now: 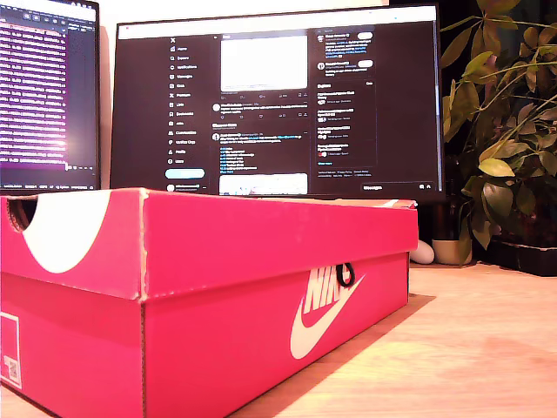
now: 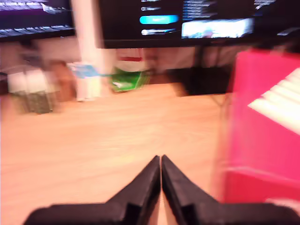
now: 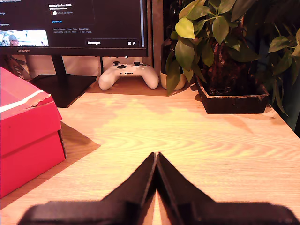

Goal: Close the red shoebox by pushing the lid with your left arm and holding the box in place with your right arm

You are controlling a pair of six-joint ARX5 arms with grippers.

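A red shoebox (image 1: 261, 296) with a white swoosh fills the exterior view's left and middle, and its lid (image 1: 261, 235) lies down over the box. Neither arm shows in the exterior view. In the first wrist view, which is blurred by motion, my first gripper (image 2: 161, 159) is shut with nothing in it, low over the table, and the red box (image 2: 262, 131) stands beside it. In the second wrist view my second gripper (image 3: 156, 154) is also shut and empty above bare wood. The box's corner (image 3: 28, 136) stands off to one side, apart from the fingertips.
Two dark monitors (image 1: 278, 104) (image 1: 48, 96) stand behind the box on the wooden table (image 1: 470, 348). A leafy plant (image 1: 505, 131) is at the exterior view's right. A white game controller (image 3: 130, 74) and a black planter (image 3: 234, 98) lie ahead of my second gripper. Blurred clutter (image 2: 126, 79) sits ahead of my first gripper.
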